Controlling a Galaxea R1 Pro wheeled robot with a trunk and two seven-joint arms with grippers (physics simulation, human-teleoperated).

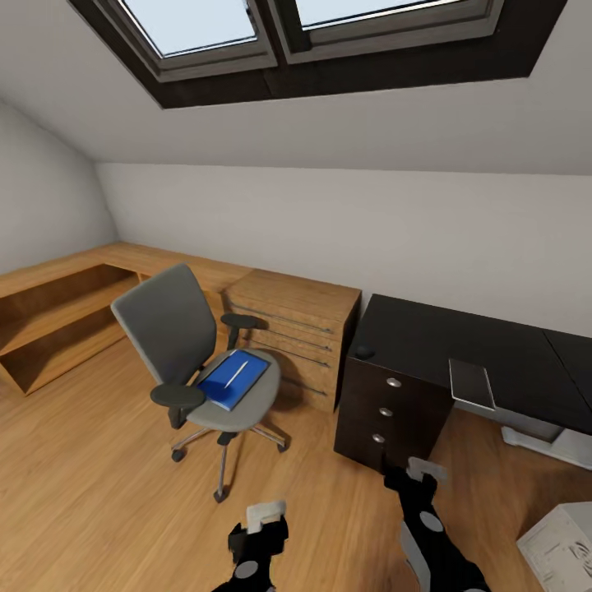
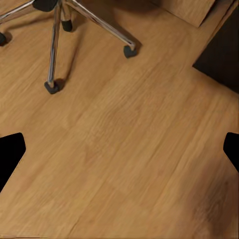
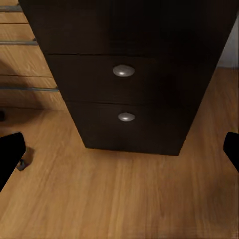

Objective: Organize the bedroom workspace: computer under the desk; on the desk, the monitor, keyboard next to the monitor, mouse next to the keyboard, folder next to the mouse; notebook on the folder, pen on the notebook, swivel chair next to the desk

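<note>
The folder [image 1: 233, 378] is lying flat on the swivel chair [image 1: 193, 353] seat with the pen [image 1: 236, 373] resting on it; it is looking thin, light and slippery, best pinched at its front edge. Both the left hand [image 1: 265, 516] and right hand [image 1: 427, 471] are hanging released, empty; the armrests are crowding the reach, the bench [image 1: 460, 349] standing nearby
</note>
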